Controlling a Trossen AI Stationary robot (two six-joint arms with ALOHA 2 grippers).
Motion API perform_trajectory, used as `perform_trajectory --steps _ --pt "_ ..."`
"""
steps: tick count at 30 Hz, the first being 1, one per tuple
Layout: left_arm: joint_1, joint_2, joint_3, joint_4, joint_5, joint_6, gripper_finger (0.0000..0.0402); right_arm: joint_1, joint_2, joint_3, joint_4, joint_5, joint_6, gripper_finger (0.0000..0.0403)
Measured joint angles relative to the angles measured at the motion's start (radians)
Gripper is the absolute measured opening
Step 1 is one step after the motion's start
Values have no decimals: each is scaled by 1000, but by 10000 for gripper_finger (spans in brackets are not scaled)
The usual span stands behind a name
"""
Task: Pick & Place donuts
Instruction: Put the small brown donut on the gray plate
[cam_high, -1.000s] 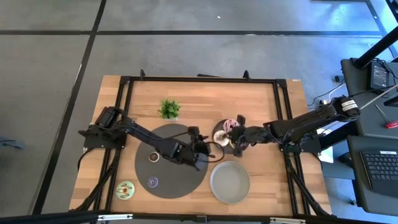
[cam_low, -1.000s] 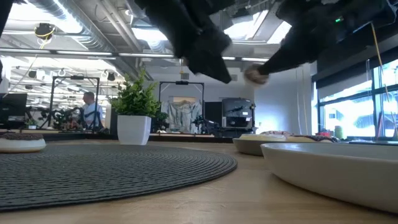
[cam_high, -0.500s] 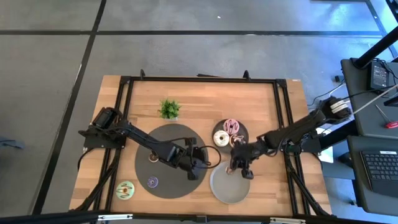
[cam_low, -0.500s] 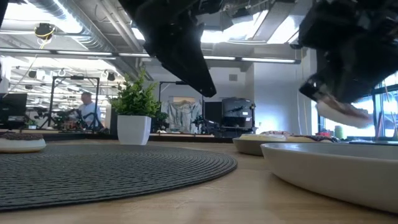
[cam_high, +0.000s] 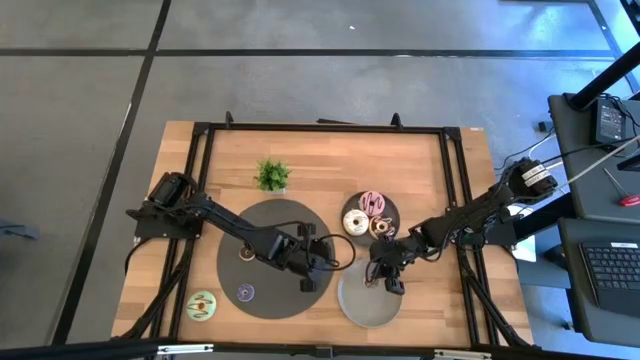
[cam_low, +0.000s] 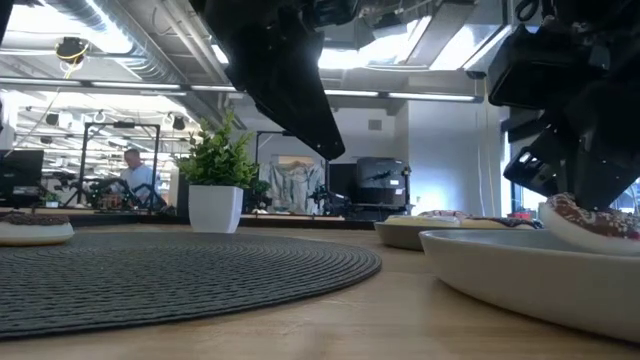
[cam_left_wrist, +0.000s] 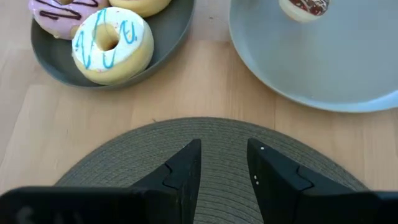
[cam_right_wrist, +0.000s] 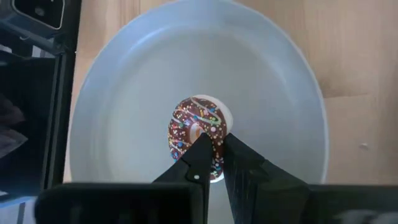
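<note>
The right gripper (cam_right_wrist: 212, 163) hangs low from its outstretched arm, jaws pinched nearly together on a sprinkled brown donut (cam_right_wrist: 198, 134). The left gripper (cam_left_wrist: 222, 163) points toward it, jaws parted and holding nothing.

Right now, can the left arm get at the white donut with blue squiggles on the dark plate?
Probably yes. The left end effector hovers open over the woven mat, facing the white donut on the dark plate. Only bare wood lies between; the right end effector is busy over the light plate.
</note>
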Motion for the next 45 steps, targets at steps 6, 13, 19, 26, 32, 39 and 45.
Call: perform_trajectory --steps 6,13,19,26,32,39,45 --pt "0 0 0 0 0 -1 125 4 0 0 12 3 46 39" --pt "2 0 0 0 0 0 125 32 2 0 37 3 46 39" --pt "3 0 0 0 -1 0 125 40 58 0 104 3 46 39" --pt "2 0 0 -1 -1 2 125 40 79 0 108 3 50 39" --pt "2 0 0 -1 -1 2 125 40 79 0 102 -2 41 40" --pt "2 0 0 -2 -1 2 125 40 79 0 72 -3 40 83" --pt "2 0 0 -99 -20 -44 125 35 79 0 70 -4 40 129"
